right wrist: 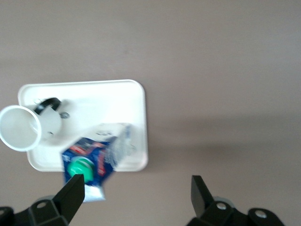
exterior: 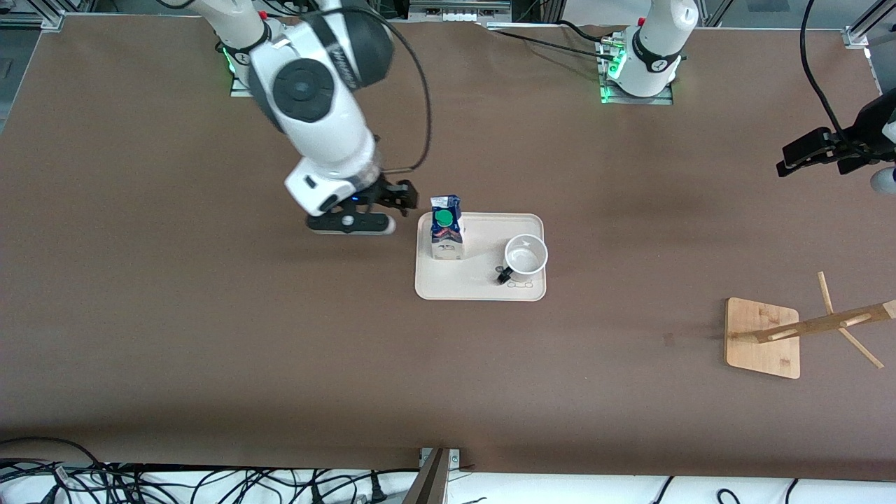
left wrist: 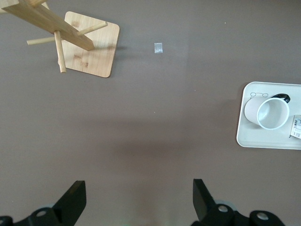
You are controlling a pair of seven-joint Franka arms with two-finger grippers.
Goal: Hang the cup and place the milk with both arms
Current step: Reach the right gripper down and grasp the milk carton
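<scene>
The milk carton (exterior: pixel 446 227), dark blue top with a green cap, stands upright on a cream tray (exterior: pixel 483 238) at mid-table, at the tray's right-arm end. The white cup (exterior: pixel 526 255) stands upright on the same tray toward the left arm's end, its black handle pointing toward the front camera. My right gripper (exterior: pixel 395 198) is open and empty, over the table just beside the milk. In the right wrist view the gripper (right wrist: pixel 136 183) has one finger in line with the milk's cap (right wrist: pixel 77 167). My left gripper (exterior: pixel 815 150) is open and empty, high over the table's left-arm end, and also shows in the left wrist view (left wrist: pixel 138 188).
A wooden mug rack (exterior: pixel 763 337) with slanted pegs stands on a square bamboo base near the left arm's end, nearer the front camera than the tray. It also shows in the left wrist view (left wrist: pixel 94 52), with a small pale scrap (left wrist: pixel 158 47) on the brown table beside it.
</scene>
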